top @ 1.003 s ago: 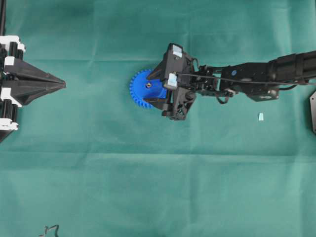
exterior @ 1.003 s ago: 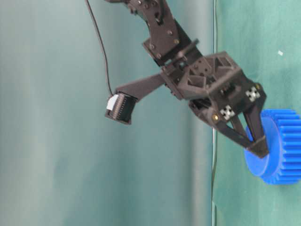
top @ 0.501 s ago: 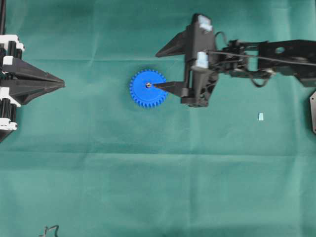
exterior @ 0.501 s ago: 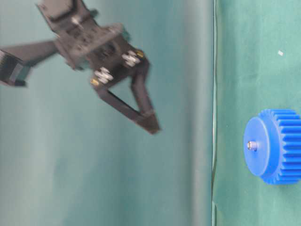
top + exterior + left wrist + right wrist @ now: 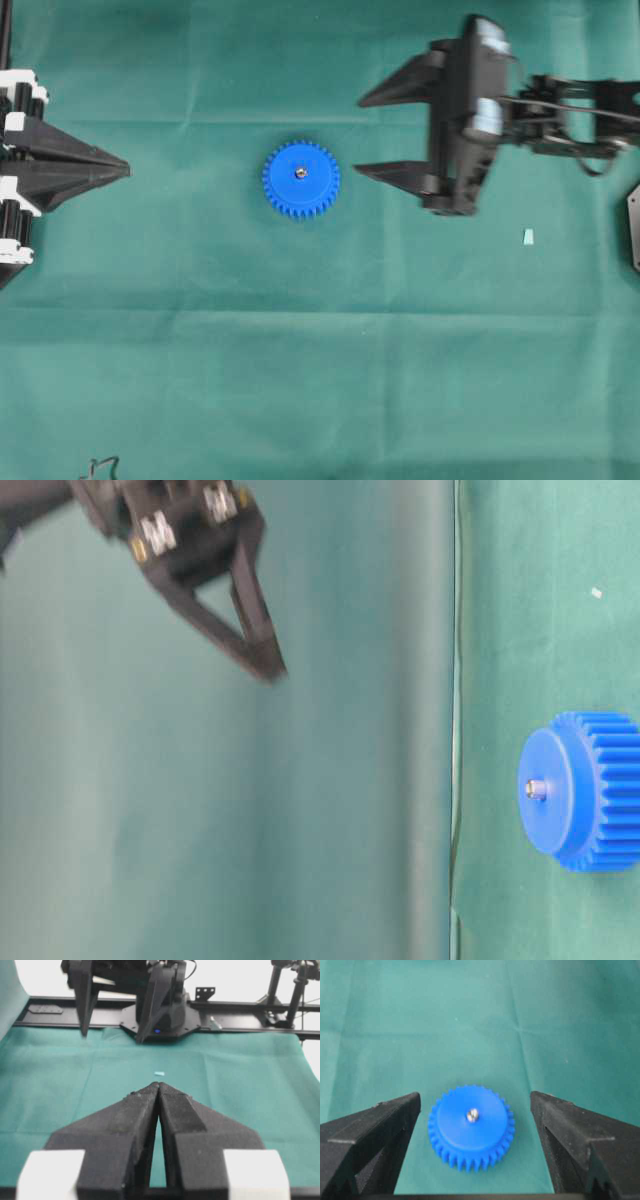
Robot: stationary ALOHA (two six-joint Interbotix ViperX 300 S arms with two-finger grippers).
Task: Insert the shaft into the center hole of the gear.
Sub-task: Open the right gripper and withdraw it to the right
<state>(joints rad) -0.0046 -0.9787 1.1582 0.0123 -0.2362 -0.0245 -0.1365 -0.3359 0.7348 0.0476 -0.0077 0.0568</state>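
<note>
The blue gear [image 5: 315, 190] lies flat on the green cloth, left of the middle. The silvery shaft [image 5: 300, 173] stands in its middle, filling the center hole, and its tip pokes out above the hub [image 5: 537, 789]. My right gripper [image 5: 359, 136] hangs open, raised well above the cloth [image 5: 268, 668] and off to the gear's right, touching nothing. In the right wrist view the gear [image 5: 470, 1137] with the shaft [image 5: 472, 1115] sits below, between the spread fingers [image 5: 390, 1120]. My left gripper [image 5: 128, 170] rests at the far left, shut and empty [image 5: 159, 1085].
A small pale blue bit [image 5: 528, 236] lies on the cloth at the right, also seen in the left wrist view [image 5: 159, 1073]. A dark plate [image 5: 634, 225] sits at the right edge. The right arm's base [image 5: 165, 1025] and a black rail stand at the far end.
My open right gripper has lifted off the gear and drawn back to the right. The shaft stays standing in the gear. The left gripper has not moved.
</note>
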